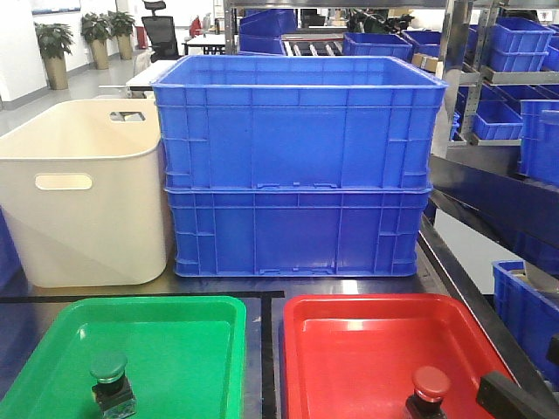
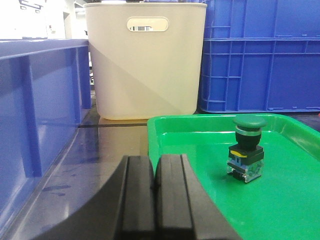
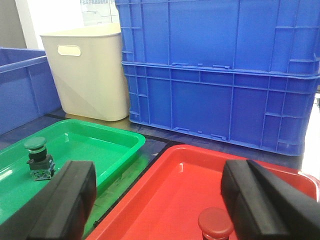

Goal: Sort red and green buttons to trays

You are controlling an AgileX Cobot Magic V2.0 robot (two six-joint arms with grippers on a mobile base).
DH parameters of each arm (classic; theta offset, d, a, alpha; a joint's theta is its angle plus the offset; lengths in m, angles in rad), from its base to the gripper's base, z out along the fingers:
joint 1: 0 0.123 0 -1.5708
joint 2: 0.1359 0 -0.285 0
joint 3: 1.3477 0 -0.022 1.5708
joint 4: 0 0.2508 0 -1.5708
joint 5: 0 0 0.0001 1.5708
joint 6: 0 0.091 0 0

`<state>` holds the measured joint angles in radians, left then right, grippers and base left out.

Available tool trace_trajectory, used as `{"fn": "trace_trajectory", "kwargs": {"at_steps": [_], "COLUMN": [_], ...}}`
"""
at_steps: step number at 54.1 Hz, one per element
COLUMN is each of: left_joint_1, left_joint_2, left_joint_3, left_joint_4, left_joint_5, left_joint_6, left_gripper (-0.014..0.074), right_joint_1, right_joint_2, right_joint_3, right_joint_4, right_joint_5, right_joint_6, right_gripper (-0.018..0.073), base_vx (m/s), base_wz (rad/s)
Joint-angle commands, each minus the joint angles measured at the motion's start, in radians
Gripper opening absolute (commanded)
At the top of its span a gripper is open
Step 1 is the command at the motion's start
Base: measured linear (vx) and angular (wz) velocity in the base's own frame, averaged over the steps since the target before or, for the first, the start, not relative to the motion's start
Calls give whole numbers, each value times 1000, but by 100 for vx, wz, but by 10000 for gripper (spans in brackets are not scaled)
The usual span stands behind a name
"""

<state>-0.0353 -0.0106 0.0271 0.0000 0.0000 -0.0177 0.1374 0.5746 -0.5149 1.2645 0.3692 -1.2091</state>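
In the glossy red tray (image 3: 165,200), spread right fingers (image 3: 255,200) flank the domed red button (image 3: 215,223); left fingers (image 2: 140,195) pressed together.

Wide-apart jaws frame the red button (image 3: 215,223) in the red tray (image 3: 165,195); green button (image 3: 38,159) sits in the green tray (image 3: 100,145).

Bright, evenly lit workshop or storeroom. At centre, two deep blue crates (image 1: 297,166) stacked one on the other, with a cream tub (image 1: 83,196) with handle slots just beside them on the left. On the right, metal shelving (image 1: 489,78) loaded with more blue bins. Far back left, potted plants (image 1: 54,48) on a pale floor, a black office chair (image 1: 162,30), a white table (image 1: 148,78).
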Motion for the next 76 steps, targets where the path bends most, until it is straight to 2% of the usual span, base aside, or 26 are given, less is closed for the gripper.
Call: {"fn": "trace_trajectory", "kwargs": {"at_steps": [1,24,31,34,37,42,46,49,53,58,63,68,73,76], "left_joint_1": [2,2,2,2,2,2,2,2,2,2,2,2,2,2], "left_joint_2": [-6,-6,-6,-6,-6,-6,-6,-6,-6,-6,-6,-6,-4,-6], "left_joint_3": [-23,-23,-23,-23,-23,-23,-23,-23,-23,-23,-23,-23,-23,-23], "left_joint_4": [-8,-8,-8,-8,-8,-8,-8,-8,-8,-8,-8,-8,-8,-8], "left_joint_5": [-71,-71,-71,-71,-71,-71,-71,-71,-71,-71,-71,-71,-71,-70], "left_joint_6": [-11,-11,-11,-11,-11,-11,-11,-11,-11,-11,-11,-11,-11,-11], "left_gripper": [-8,-7,-7,-7,-7,-7,-7,-7,-7,-7,-7,-7,-7,-7], "right_joint_1": [0,0,0,0,0,0,0,0,0,0,0,-1,-8,-19], "right_joint_2": [0,0,-4,-19,-41,-89,-143,-180,-225,-306,-406,-531,-601,-589], "right_joint_3": [-31,-31,-31,-31,-31,-31,-31,-31,-27,24,112,204,256,257], "right_joint_4": [29,27,3,-93,-226,-493,-735,-878,-1027,-1160,-1217,-1310,-1401,-1417], "right_joint_5": [-18,-43,-55,-50,-40,-26,-5,3,6,-33,-115,-159,-116,-66], "right_joint_6": [1,-3,39,115,236,513,810,984,1150,1261,1277,1277,1280,1292], "right_gripper": [566,564,541,511,477,408,333,277,203,89,-8,-15,-12,-12], "base_vx": [0,0,0,0,0,0,0,0,0,0,0,0,0,0], "base_wz": [0,0,0,0,0,0,0,0,0,0,0,0,0,0]}}
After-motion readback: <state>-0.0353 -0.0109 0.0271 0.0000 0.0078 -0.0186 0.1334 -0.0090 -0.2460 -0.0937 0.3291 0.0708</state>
